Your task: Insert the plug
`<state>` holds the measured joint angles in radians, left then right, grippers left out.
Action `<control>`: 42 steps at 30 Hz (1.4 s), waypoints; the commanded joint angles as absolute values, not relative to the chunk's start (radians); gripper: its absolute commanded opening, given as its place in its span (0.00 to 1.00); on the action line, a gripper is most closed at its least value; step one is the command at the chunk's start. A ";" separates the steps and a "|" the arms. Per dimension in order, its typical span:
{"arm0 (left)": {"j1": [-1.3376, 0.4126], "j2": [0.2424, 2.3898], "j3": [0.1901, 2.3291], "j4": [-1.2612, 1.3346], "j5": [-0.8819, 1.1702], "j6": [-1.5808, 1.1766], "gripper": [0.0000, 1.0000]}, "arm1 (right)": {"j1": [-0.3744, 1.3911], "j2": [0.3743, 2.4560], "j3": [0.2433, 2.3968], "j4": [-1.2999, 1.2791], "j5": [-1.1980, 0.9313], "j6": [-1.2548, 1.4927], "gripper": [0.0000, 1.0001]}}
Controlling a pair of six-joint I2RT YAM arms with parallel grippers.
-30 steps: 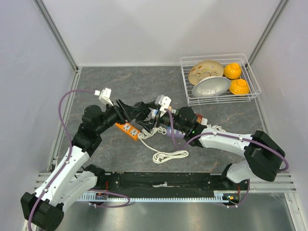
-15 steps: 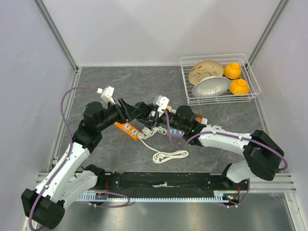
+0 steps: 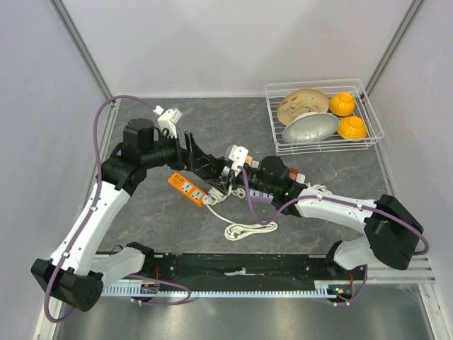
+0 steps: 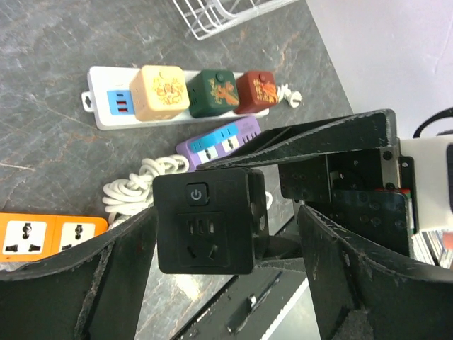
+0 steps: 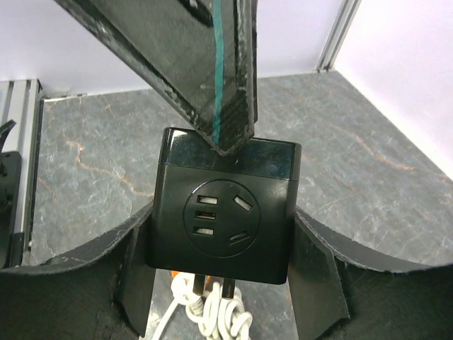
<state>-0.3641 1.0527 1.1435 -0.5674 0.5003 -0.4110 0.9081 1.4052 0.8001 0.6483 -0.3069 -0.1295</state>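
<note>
A black cube plug adapter [image 5: 221, 212] with two metal prongs underneath is gripped between my right gripper's [image 5: 221, 219] fingers and held above the table. In the left wrist view the same cube [image 4: 209, 219] hangs between my left gripper's [image 4: 226, 212] spread fingers, with a clear gap on its right side. In the top view my left gripper [image 3: 204, 161] meets my right gripper [image 3: 228, 173] head-on, above the right end of the orange power strip [image 3: 187, 190]. One left finger [image 5: 205, 64] reaches over the cube's top.
A white power strip [image 4: 106, 106] carrying yellow, green and red cubes and a purple strip [image 4: 219, 138] lie beneath my right arm. A coiled white cord [image 3: 248, 229] lies in front. A wire basket [image 3: 318, 83] with bowls stands at the back right.
My left arm has risen and swung back, its gripper opening wider around the cube. My right gripper has shifted slightly left with the cube.
</note>
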 commanded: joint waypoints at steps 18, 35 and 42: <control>-0.357 1.193 1.220 -0.762 0.614 -0.310 0.84 | 0.917 1.361 0.769 0.696 -0.319 -0.140 0.00; -0.292 1.210 1.118 -0.571 0.893 -0.465 0.58 | 0.917 1.374 0.742 0.745 -0.330 -0.110 0.00; -0.246 1.186 1.083 -0.560 0.940 -0.463 0.02 | 0.917 1.410 0.765 0.713 -0.341 -0.113 0.42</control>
<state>-0.2710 1.2201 1.0897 -0.6109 0.8223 -0.4168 0.9123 1.3979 0.7444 0.6659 -0.3130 -0.1173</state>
